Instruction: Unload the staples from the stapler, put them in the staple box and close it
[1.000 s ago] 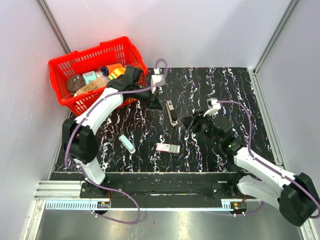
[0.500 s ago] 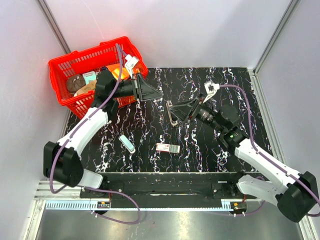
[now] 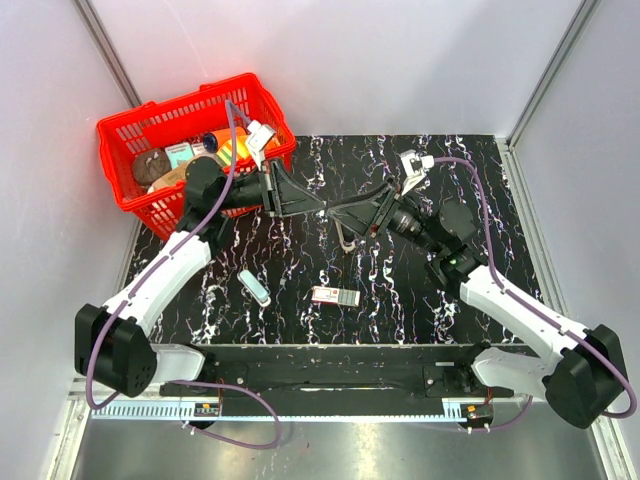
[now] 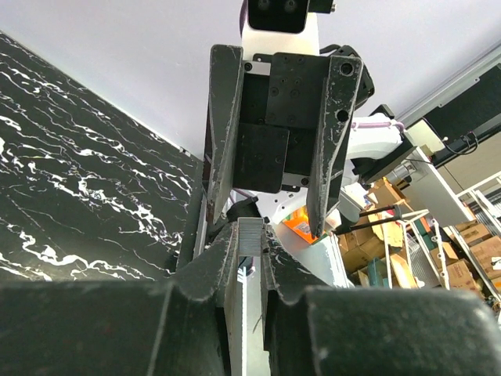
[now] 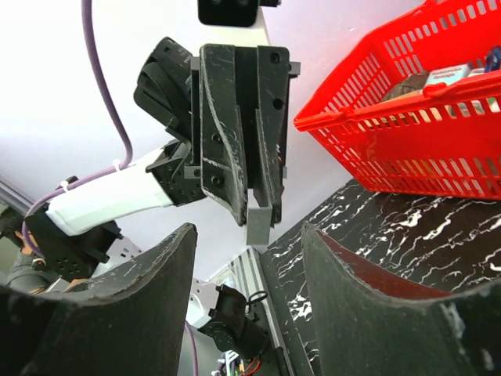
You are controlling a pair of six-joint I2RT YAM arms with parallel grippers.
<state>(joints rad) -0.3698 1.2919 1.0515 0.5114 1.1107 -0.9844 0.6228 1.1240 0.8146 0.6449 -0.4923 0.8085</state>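
The stapler (image 3: 346,238), dark with silvery parts, lies open on the black marbled table under the two grippers. My left gripper (image 3: 316,205) is raised and level, shut on a grey strip of staples (image 4: 250,235) that sticks out past its fingertips. The strip also shows in the right wrist view (image 5: 260,225). My right gripper (image 3: 346,213) is open and empty, and points at the left gripper tip to tip. In the right wrist view my right gripper (image 5: 249,239) has its jaws wide, with the strip just ahead of the gap.
A red basket (image 3: 130,125) with several items stands at the back left, and shows in the right wrist view (image 5: 407,125). A pale blue-white bar (image 3: 254,287) and a small red-and-white box (image 3: 335,296) lie on the near part of the table.
Both grippers rose off the table and turned level to face each other. The right gripper moved up and left toward the left gripper's tip, which holds the strip.
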